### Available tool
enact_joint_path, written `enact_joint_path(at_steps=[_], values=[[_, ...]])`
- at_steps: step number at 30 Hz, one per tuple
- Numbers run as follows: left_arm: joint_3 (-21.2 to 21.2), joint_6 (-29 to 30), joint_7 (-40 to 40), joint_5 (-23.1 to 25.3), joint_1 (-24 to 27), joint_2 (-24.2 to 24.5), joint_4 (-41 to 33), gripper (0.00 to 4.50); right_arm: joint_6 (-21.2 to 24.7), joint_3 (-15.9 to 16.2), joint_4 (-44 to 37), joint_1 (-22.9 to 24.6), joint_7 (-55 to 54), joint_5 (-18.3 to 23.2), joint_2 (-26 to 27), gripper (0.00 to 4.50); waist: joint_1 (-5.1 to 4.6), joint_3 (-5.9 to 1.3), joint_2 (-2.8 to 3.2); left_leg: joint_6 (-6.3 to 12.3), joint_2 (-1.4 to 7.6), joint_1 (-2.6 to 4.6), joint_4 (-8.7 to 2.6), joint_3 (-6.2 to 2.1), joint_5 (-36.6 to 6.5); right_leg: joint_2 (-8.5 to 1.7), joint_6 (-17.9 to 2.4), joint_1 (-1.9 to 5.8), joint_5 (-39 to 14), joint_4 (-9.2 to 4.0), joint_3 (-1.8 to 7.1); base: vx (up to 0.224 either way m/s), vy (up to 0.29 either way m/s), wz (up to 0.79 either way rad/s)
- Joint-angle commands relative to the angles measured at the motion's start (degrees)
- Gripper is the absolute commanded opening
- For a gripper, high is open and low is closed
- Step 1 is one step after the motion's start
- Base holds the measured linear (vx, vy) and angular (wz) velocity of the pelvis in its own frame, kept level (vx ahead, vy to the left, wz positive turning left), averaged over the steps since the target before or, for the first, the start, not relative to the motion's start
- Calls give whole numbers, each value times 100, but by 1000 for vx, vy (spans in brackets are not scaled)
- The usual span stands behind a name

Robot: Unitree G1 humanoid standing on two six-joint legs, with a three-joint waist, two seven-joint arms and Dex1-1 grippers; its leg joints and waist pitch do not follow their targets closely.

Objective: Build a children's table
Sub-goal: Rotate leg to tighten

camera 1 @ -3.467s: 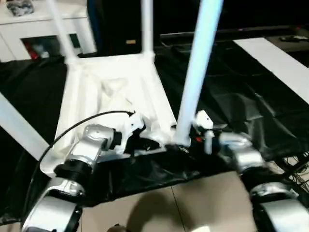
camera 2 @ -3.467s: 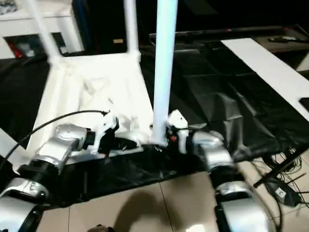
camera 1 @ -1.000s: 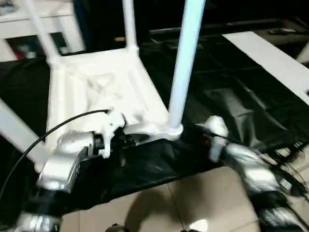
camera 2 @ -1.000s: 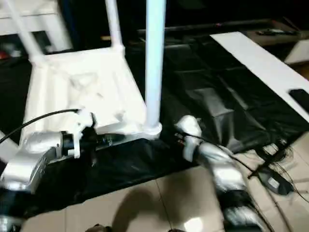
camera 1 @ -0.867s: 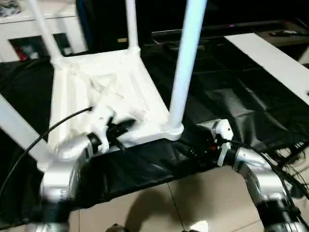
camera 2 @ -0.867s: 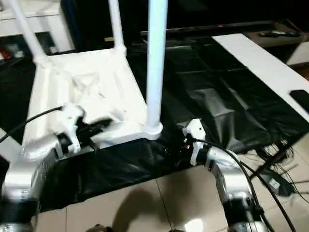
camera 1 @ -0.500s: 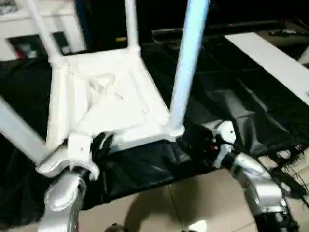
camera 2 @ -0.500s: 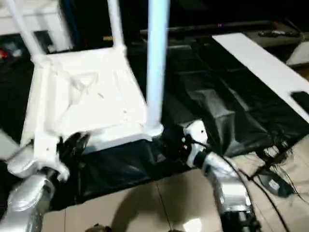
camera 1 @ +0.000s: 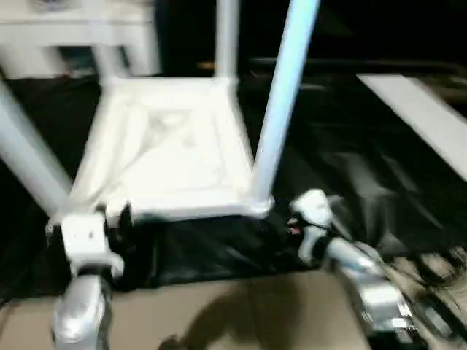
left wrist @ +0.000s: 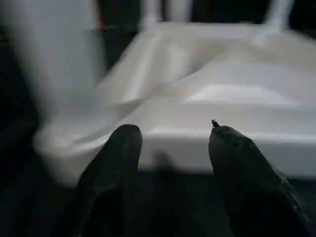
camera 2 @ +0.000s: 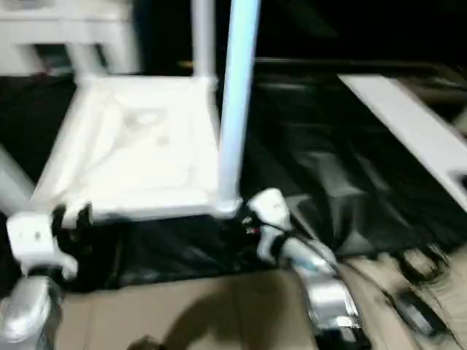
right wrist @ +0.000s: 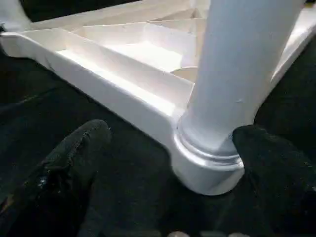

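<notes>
Black sheet (camera 1: 379, 189) covers table top — wrinkled, glossy, catching light in folds. Beige tiled floor (camera 1: 241, 317) at sheet's near edge, 1 shadow on it. White cabinet (camera 1: 80, 33) beyond sheet's far left corner. Long white flat panel (camera 2: 408, 131) along sheet's right side. Tangle of dark cables (camera 2: 416, 270) on tile beside sheet's near right corner. Beyond sheet — dark.

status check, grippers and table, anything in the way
Left gripper open, empty, at the near rim of the upside-down white plastic children's table. Right gripper open wide around the near right white tubular leg, not clamped. Nothing in the way.
</notes>
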Motion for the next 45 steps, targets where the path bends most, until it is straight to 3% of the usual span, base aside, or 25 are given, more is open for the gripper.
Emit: enact_joint_path(at_steps=[1,2,3,4,5,6,7,8,9,10,11,12,14,16,18,19,20,21,23,28,31,33,34,37,45], values=[[4,-188,67,-127,-14,-18,-201,289,86,79,-74,2,101,63,-20,450,255,-205,-24,250,442,-257,109,-215,-752,-1733,-1040,524,-2138,-1130,1410,0,0,0],[4,-188,67,-127,-14,-18,-201,294,86,79,-74,2,101,63,-20,450,281,-198,-8,206,425,-266,88,-216,-681,-1649,-1350,552,-1643,-1107,1338,0,0,0],[29,-223,59,-179,-23,-29,-196,304,71,92,-86,17,117,74,-40,450,334,-206,16,171,384,-220,-34,-182,-476,-1413,-1727,540,-983,-1047,1173,-20,69,4],[51,-221,63,-163,-28,-4,-191,304,57,109,-101,26,132,85,-56,450,337,-229,56,331,397,-131,-299,-104,-191,-1139,-1819,476,-747,-972,993,-20,69,4],[131,-192,-2,-244,-92,74,-125,329,58,106,-147,34,226,172,-80,450,312,-235,105,483,416,-69,-492,-57,-41,-947,-1753,436,-819,-919,860,-28,129,7],[190,-234,-75,-296,-170,187,-47,329,85,95,-199,36,314,287,-99,450,177,-261,233,889,519,182,-903,16,-80,-292,-1378,212,-968,-634,505,-27,161,7],[232,-259,-161,-385,-245,280,20,337,103,86,-233,33,374,368,-112,450,59,-259,279,1110,578,329,-955,-30,-345,-65,-1201,91,-915,-461,386,-27,161,7],[244,-263,-428,-556,-415,495,171,350,167,68,-245,3,434,484,-94,450,-59,-269,340,1269,678,462,-1021,-40,-1085,21,-998,-38,-744,-293,340,-25,154,10],[243,-261,-445,-567,-424,507,180,362,171,68,-244,1,436,489,-93,450,-109,-227,323,865,746,380,-1116,11,-1970,-27,-868,-46,-605,-324,385,-33,136,13],[291,-232,-476,-632,-551,617,288,373,196,116,-267,0,518,507,-116,450,-136,-206,257,231,691,348,-1141,62,-2608,-128,-757,-19,-612,-477,513,-33,136,13],[291,-232,-476,-632,-551,617,288,381,196,116,-267,0,518,507,-116,450,-136,-206,257,231,691,348,-1141,62,-2608,-128,-757,-19,-612,-477,513,-34,112,12],[353,-102,-561,-782,-740,773,439,387,191,229,-327,35,653,460,-191,450,-155,-204,198,-536,577,337,-1154,138,-2896,-241,-533,8,-756,-603,659,-35,94,5],[431,-76,-556,-778,-880,930,614,407,180,271,-365,80,730,471,-227,450,-170,-224,177,-743,507,288,-1159,177,-2766,-287,-291,22,-1022,-651,732,-35,79,0],[621,-11,-423,-717,-1121,1199,979,432,-5,148,-214,28,374,278,-222,450,-205,-240,245,-867,476,288,-1161,163,-2817,-305,-146,-4,-1255,-685,766,0,0,0],[705,-38,-363,-757,-1219,1291,1134,440,-192,65,-32,-64,74,112,-222,450,-248,-247,172,-885,467,227,-1174,160,-2756,-327,-136,51,-1282,-703,750,0,0,0],[743,-40,-342,-780,-1255,1313,1189,446,-247,8,45,-112,-34,96,-199,450,-244,-264,246,-902,463,237,-1161,162,-2685,-336,-160,34,-1199,-691,759,0,0,0],[775,-35,-334,-783,-1298,1356,1261,446,-289,-81,149,-196,-202,80,-162,450,-278,-262,177,-836,465,232,-1143,192,-2594,-339,-220,20,-1134,-712,769,0,0,0],[793,-38,-323,-759,-1337,1416,1340,446,-326,-166,245,-286,-383,62,-128,450,-298,-255,250,-812,450,240,-1133,214,-2610,-337,-272,0,-1251,-739,781,0,0,0],[824,-52,-305,-800,-1395,1461,1430,446,-337,-231,308,-382,-410,141,-78,450,-300,-256,216,-745,453,246,-1112,234,-2599,-351,-353,-17,-1430,-753,795,0,0,0],[914,-77,-102,-861,-1583,1470,1620,446,-428,-205,629,-766,-113,516,171,450,-264,-371,182,-316,454,154,-1030,312,-1130,-338,-677,88,97,-601,781,25,-52,-2],[900,-117,-146,-926,-1576,1431,1606,446,-475,-121,748,-878,101,610,209,450,-238,-373,163,-230,473,136,-1001,338,-743,-312,-873,117,648,-524,754,15,-17,-1],[882,-150,-158,-943,-1535,1405,1572,446,-465,-33,860,-995,381,696,227,450,-246,-376,187,-241,488,161,-993,351,-780,-290,-944,112,697,-526,749,0,0,0],[873,-172,-155,-953,-1500,1400,1553,446,-455,10,892,-1041,544,732,227,450,-242,-382,100,-188,488,147,-981,355,-723,-297,-983,141,749,-498,751,0,0,0],[863,-204,-139,-968,-1453,1416,1550,446,-526,24,1074,-1200,632,724,254,450,-235,-362,129,-169,505,165,-993,363,-732,-294,-998,113,635,-513,748,0,0,0],[885,-267,-99,-937,-1507,1525,1667,446,-939,157,2233,-2016,163,286,581,450,-236,-305,130,-556,518,219,-1076,360,-1545,-299,-856,35,-592,-609,774,0,0,0]])
